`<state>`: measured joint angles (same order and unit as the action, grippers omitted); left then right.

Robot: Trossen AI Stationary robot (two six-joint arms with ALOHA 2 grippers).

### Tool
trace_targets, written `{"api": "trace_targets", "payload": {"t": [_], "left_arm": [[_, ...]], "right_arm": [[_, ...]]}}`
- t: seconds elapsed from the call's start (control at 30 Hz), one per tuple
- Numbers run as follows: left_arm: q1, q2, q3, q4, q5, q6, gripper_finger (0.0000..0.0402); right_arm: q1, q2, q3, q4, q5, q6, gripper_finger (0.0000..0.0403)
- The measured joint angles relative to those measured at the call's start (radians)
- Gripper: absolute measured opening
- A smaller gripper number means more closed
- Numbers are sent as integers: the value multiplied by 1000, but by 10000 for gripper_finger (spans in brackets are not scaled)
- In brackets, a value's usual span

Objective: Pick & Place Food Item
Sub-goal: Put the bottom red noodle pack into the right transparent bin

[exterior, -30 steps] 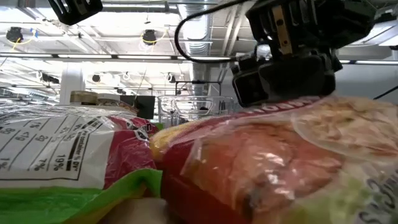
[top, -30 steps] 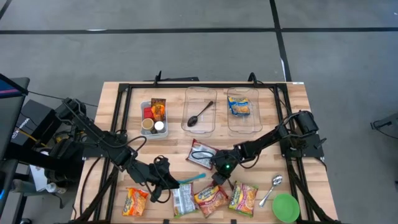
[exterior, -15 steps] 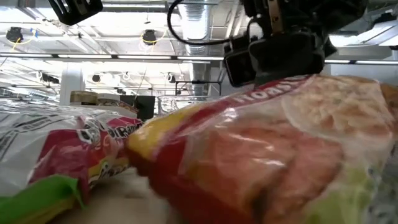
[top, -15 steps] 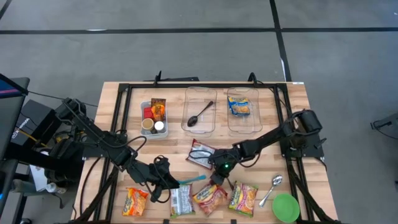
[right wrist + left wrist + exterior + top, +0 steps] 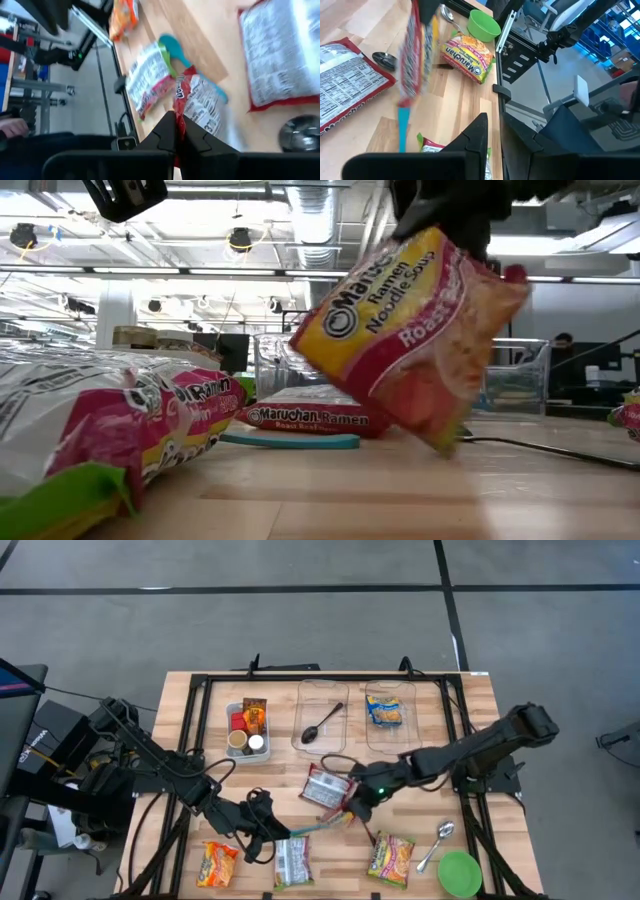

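Observation:
A red-and-yellow ramen packet (image 5: 410, 320) hangs over the table's middle front with my right gripper (image 5: 352, 802) shut on it. Three more packets (image 5: 217, 863) (image 5: 293, 862) (image 5: 390, 858) lie flat along the near edge, and another (image 5: 325, 785) lies face down mid-table. A further one (image 5: 386, 712) sits in the clear right tray (image 5: 412, 690). My left gripper (image 5: 268, 832) waits shut at the front left, next to the bowl end of a teal spoon (image 5: 312, 826) that lies flat on the table. My right gripper pinches the packet's top edge (image 5: 181, 117) between its two fingers. The fingers slant down from the table's right side. The packet hangs below them, tilted, with its lower corner (image 5: 445, 438) off the wood.
A clear tray (image 5: 305, 690) with a black spoon and a small bin of condiments (image 5: 247, 728) stand at the back. A green bowl (image 5: 459, 872) and a metal spoon (image 5: 437, 843) lie at the front right. A black frame rail (image 5: 320, 677) borders the work area.
My right gripper has risen and drawn toward the far edge, staying shut. The ramen packet, which lay in the front row, has been lifted clear and now hangs tilted. It has left a gap between the packets on either side.

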<state>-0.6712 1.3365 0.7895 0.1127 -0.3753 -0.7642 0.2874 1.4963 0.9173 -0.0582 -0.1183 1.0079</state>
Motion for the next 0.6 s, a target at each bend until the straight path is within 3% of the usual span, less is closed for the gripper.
{"api": "trace_targets", "payload": {"t": [0.6], "left_arm": [[0,0,0,0,-20,0,44]], "right_arm": [[-67,-413,0,-197,383,-103,0]]}}
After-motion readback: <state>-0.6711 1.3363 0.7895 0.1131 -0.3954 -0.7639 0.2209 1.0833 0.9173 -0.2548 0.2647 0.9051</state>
